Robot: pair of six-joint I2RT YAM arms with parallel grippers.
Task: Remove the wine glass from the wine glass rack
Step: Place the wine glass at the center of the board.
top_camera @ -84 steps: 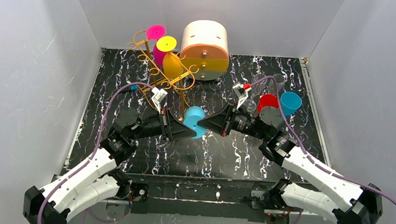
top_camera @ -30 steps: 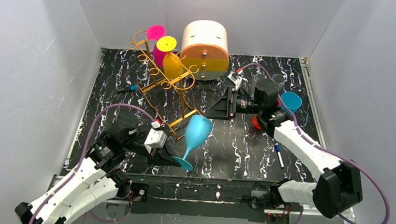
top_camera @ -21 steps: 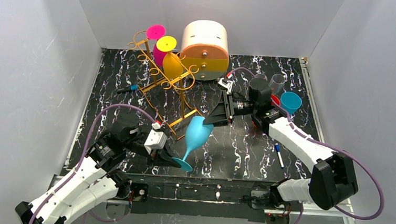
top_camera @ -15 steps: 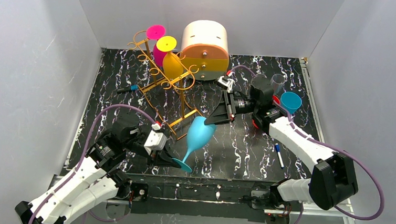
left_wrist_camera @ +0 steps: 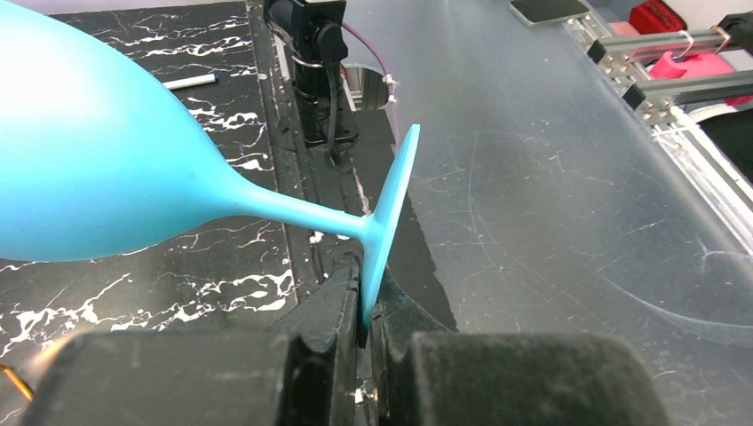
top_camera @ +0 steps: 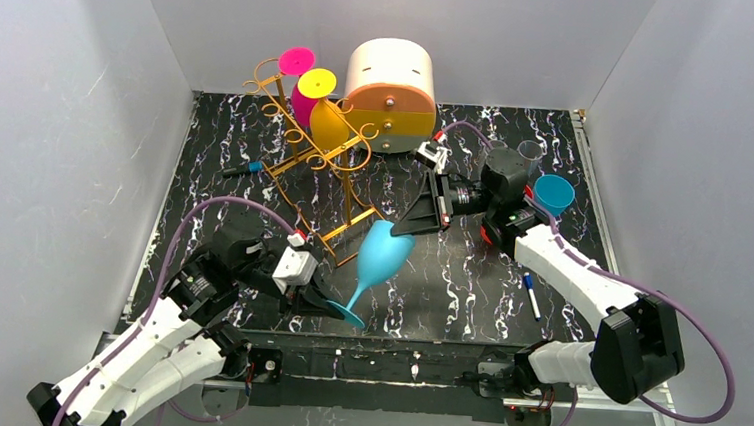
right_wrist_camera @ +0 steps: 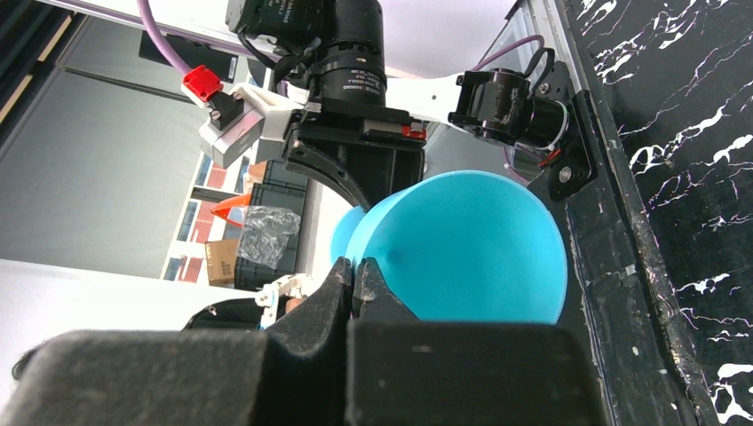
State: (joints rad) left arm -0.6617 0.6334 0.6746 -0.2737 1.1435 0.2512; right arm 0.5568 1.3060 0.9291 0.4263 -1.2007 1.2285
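**Desk:** Where is the wine glass (top_camera: 378, 256)?

**Photographer:** Off the wine glass rack (top_camera: 309, 158), held over the black marbled table (top_camera: 449, 278), just beside the near end of the rack's base. The glass is turquoise and tilted. Its bowl points up and away toward the right arm, and its foot sits low by the left arm.

**Desk:** Who has hold of it?

**Photographer:** Both arms. The left gripper (top_camera: 334, 306) is clamped on the edge of the round foot, with the thin disc between its nearly closed fingers. The right gripper (top_camera: 407, 227) is closed tight, its tips pinched on the bowl's rim.

**Desk:** And the rack?

**Photographer:** Upright at far left, beside the white-and-orange round drawer box (top_camera: 391, 92). A pink glass (top_camera: 296, 61) and a yellow glass (top_camera: 316, 82) hang on its rails. A blue cup (top_camera: 555, 193) stands at far right, and a marker pen (top_camera: 531, 295) lies near the right arm.
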